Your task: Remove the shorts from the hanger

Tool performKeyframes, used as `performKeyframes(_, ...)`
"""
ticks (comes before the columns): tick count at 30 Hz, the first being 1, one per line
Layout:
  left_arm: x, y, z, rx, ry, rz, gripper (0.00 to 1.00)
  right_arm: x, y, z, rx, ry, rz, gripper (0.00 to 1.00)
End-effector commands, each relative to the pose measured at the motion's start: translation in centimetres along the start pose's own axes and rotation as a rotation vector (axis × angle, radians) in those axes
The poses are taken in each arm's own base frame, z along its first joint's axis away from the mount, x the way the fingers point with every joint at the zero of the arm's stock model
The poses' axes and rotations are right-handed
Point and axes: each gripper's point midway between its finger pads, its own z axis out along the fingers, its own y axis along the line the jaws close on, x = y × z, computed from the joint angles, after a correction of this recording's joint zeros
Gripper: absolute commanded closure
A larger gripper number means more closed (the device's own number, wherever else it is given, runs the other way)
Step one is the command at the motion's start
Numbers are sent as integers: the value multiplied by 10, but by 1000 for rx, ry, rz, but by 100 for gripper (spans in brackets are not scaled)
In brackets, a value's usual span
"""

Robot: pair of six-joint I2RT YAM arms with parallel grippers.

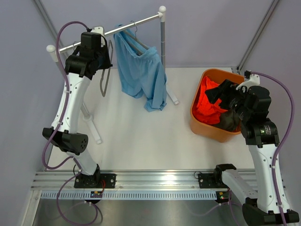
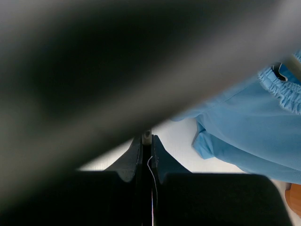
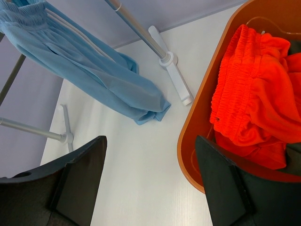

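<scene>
Blue shorts [image 1: 141, 70], hung at the far edge of the tabletop [image 1: 141, 141], may snag if tugged; left gripper [image 2: 146, 141] closed, right gripper [image 3: 150, 146] apart.

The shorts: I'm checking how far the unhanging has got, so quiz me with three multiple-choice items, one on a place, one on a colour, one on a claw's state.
1. Where do the orange shorts lie?
A. in the basket
B. on a hanger
C. on the bare table

2. What colour are the hanging shorts?
A. olive
B. light blue
C. red

3. How does the right claw stand?
A. shut on cloth
B. open, holding nothing
C. shut, empty

Answers:
1 A, orange cloth is bunched inside the tub.
2 B, blue cloth drapes from the rack.
3 B, its fingers stand wide apart with nothing between them.
</scene>
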Motion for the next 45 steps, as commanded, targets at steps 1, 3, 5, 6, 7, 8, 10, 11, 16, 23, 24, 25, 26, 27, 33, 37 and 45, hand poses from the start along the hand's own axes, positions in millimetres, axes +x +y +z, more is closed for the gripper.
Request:
performKeyframes(1, -41, -2, -24, 33, -155, -20, 100, -11, 9, -4, -38, -39, -33, 16)
performKeyframes(3, -50, -5, -35, 57, -191, -27, 100, -12, 9, -6, -39, -41, -35, 16)
performKeyframes(5, -55, -7, -45, 79, -213, -23, 100, -12, 10, -7, -41, -45, -36, 16)
performKeyframes(6, -55, -8, -48, 86, -217, -21, 100, -12, 10, -8, -39, -45, -36, 16)
performKeyframes(7, -55, -8, -51, 93, -217, -16, 100, -12, 9, -7, -37, -47, -34, 16)
performKeyframes(8, -54, -11, -53, 106, -216, -11, 100, -12, 9, -7, -37, -45, -33, 16)
performKeyframes(10, -55, -11, -60, 116, -222, -5, 100, -12, 11, -7, -44, -44, -30, 16)
performKeyframes(11, -56, -11, -65, 121, -230, -4, 100, -13, 11, -7, -45, -46, -30, 16)
performKeyframes(16, -54, -11, -77, 134, -227, 15, 100, -15, 13, -10, -48, -54, -31, 17)
performKeyframes(23, -46, -13, -84, 155, -225, 29, 100, -12, 12, -10, -45, -46, -29, 17)
performKeyframes(24, -46, -14, -87, 161, -232, 29, 100, -11, 11, -9, -44, -44, -29, 17)
performKeyframes(25, -40, -14, -88, 164, -224, 29, 100, -11, 11, -10, -43, -47, -27, 17)
performKeyframes(26, -37, -15, -89, 170, -224, 32, 100, -11, 10, -10, -41, -48, -27, 17)
performKeyframes(27, -36, -14, -90, 172, -228, 32, 100, -11, 11, -10, -43, -48, -28, 17)
performKeyframes(33, -28, -16, -102, 195, -235, 47, 100, -7, 8, -8, -41, -44, -27, 17)
performKeyframes(37, -27, -17, -103, 203, -231, 61, 100, -5, 7, -6, -39, -37, -24, 17)
performKeyframes(45, -50, -1, -92, 78, -289, -67, 100, -7, 8, -7, -41, -41, -24, 17)
